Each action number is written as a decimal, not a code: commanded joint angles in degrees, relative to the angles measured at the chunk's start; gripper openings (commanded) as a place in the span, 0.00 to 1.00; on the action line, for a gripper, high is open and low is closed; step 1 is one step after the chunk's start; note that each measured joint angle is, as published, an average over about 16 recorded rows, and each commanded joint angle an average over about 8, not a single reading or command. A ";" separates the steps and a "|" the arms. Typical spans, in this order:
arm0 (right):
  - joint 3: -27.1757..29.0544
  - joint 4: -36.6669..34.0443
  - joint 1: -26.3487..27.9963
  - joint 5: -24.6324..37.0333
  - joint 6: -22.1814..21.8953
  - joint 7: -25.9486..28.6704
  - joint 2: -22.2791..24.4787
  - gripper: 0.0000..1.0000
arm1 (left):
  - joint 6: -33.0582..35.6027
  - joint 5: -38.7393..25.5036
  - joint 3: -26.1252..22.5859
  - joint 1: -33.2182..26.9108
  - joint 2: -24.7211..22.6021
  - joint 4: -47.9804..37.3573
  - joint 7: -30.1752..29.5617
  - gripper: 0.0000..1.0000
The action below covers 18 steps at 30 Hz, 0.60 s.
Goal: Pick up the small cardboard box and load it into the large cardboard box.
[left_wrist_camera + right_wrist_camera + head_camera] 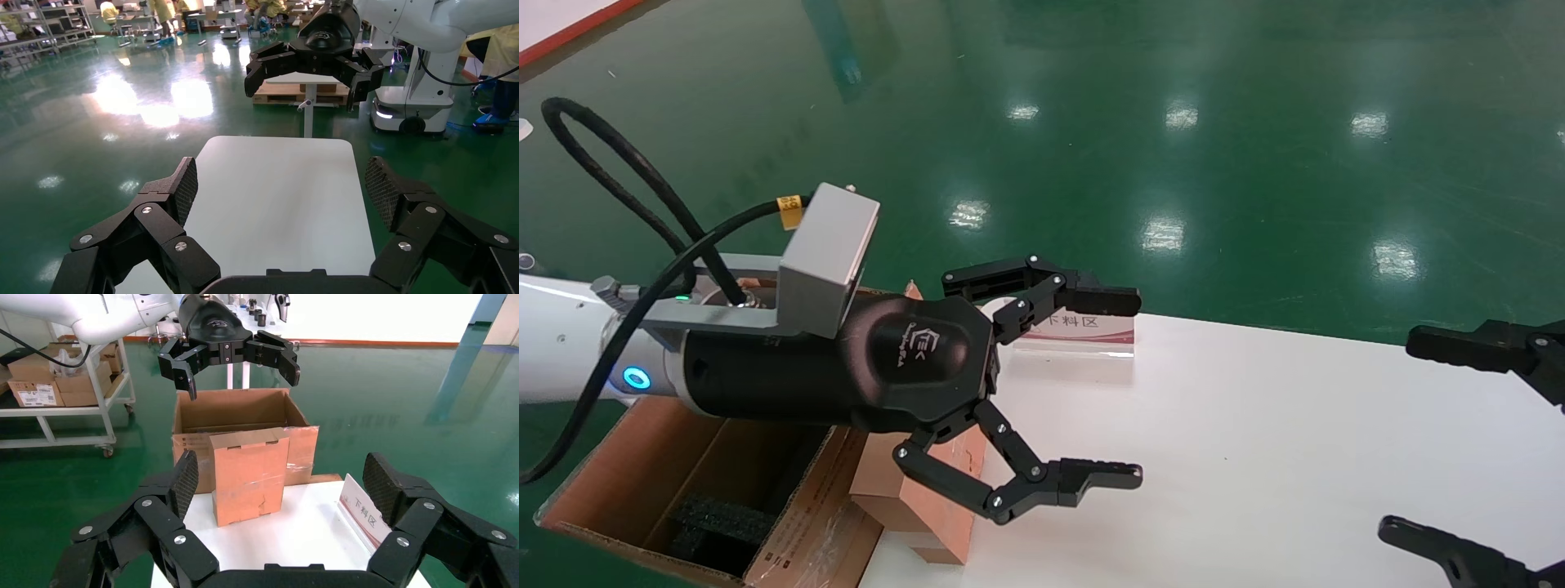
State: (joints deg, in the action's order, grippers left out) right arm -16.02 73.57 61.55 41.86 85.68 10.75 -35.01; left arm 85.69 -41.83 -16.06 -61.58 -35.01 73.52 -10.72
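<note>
Now my left pincer (1054, 388) hovers spread wide and empty just above the small cardboard box (928, 490), which stands upright on the tabletop (1254, 457) against the large cardboard box (682, 482), while my right pincer (1459, 441) gapes opposite.

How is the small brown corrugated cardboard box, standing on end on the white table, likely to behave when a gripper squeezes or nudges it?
The small brown corrugated cardboard box stands tall on a narrow end, so a high nudge would probably tip it. Its scuffed, creased face suggests the walls may flex under a squeeze. It leans by the large brown cardboard carton, which might brace it on that side. Both the left gripper and the right gripper are open.
</note>
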 commanded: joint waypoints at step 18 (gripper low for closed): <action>-0.02 -0.03 0.01 -0.02 0.00 -0.02 0.00 1.00 | 0.04 -1.88 -0.85 -1.45 -0.12 -1.41 -0.51 1.00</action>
State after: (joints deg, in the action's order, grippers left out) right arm -16.04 73.54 61.57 41.84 85.68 10.73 -35.01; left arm 86.11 -44.97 -17.40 -64.01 -34.90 72.27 -11.40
